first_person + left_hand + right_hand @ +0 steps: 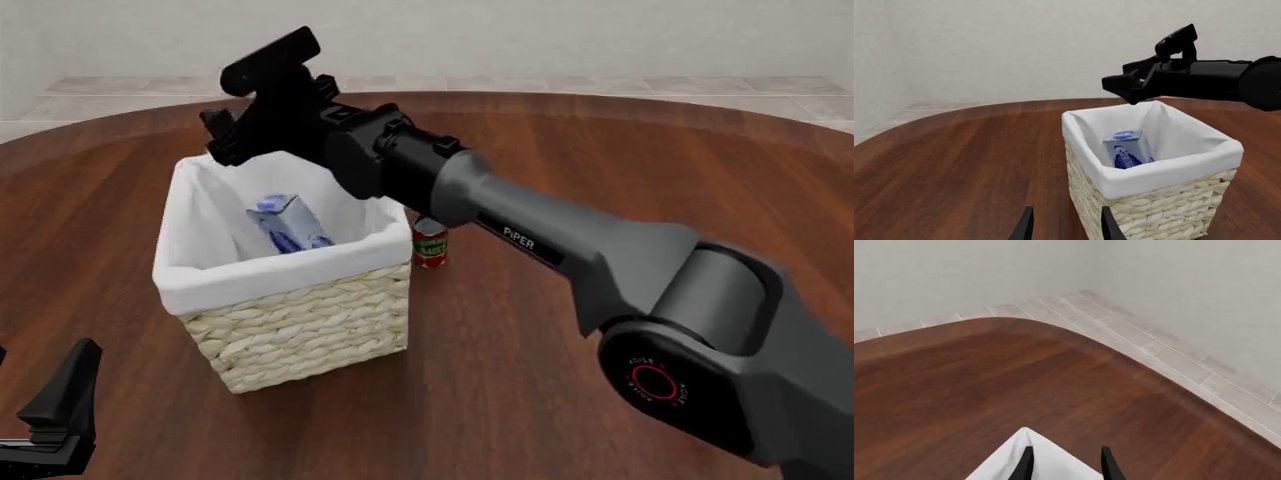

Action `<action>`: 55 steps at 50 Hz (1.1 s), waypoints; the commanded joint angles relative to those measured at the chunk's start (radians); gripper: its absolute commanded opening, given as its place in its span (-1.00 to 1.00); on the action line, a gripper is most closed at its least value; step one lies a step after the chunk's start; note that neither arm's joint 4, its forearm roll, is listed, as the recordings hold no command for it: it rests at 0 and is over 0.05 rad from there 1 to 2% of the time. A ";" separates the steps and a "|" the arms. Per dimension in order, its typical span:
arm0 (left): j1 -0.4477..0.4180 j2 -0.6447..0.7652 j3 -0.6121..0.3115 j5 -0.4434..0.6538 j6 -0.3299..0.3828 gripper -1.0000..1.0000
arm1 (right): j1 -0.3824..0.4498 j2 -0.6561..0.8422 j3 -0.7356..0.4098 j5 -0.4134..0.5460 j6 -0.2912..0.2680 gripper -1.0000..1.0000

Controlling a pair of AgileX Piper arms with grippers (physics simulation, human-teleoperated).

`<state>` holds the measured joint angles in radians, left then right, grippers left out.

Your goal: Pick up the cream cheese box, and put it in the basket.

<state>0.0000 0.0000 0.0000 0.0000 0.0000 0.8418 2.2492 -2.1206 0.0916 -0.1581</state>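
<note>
- Front view: pale blue-white cream cheese carton (287, 224) lies inside tall cream wicker basket (300, 320).
- Right gripper (230, 128) fingers parted, empty, above the rim.
- Left gripper (1064, 226) fingers parted, empty.
- Retreat advice: lift straight up, clear of the liner.

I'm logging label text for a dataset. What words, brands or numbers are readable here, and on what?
"PiPER": white letters on the right arm's grey link.
Pale blue-white cream cheese box in the cream woven wicker basket: white script on a dark blue oval, too blurred to read.
Small red-and-green can behind the basket: label too small to read.
</note>
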 commanded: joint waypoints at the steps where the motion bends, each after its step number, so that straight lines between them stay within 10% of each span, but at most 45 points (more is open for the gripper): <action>1: 0.000 0.000 0.000 0.000 0.000 1.00 | -0.013 -0.008 -0.003 -0.003 0.001 1.00; 55: 0.000 0.000 0.000 0.000 0.000 1.00 | -0.026 -0.210 0.250 -0.089 -0.013 1.00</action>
<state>0.0000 0.0000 0.0000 0.0000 0.0000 0.8218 2.0951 -1.9383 0.0217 -0.1683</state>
